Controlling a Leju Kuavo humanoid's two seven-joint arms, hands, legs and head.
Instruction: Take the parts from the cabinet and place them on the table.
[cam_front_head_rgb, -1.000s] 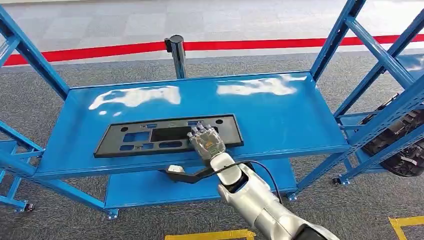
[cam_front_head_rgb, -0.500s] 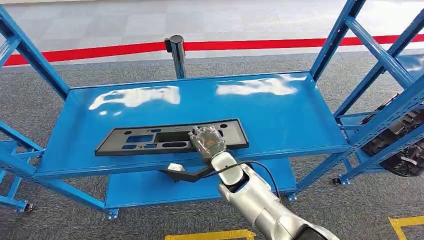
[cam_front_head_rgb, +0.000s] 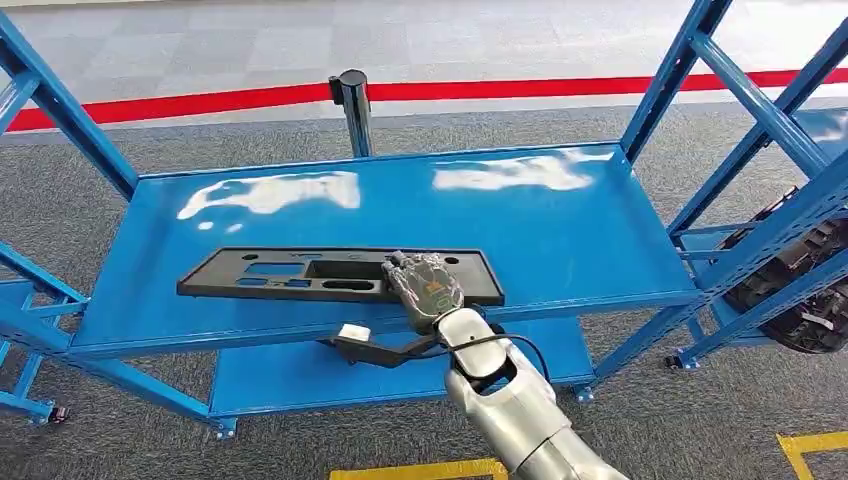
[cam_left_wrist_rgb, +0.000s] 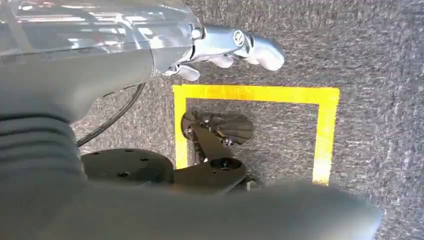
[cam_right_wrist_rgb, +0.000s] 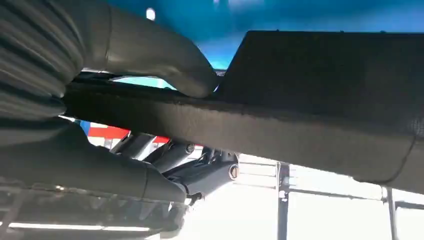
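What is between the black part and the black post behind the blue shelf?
In the head view, just bare blue shelf top lies between the black part and the post, up to its back edge.

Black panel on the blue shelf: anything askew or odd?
Yes. The black panel is not lying flat: its near edge is raised off the blue shelf, tilted up where the right robot hand grips it near the right end. No visible damage, and nothing is spilled.

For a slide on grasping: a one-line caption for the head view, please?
Right hand grips the near edge of a black panel on the blue shelf.
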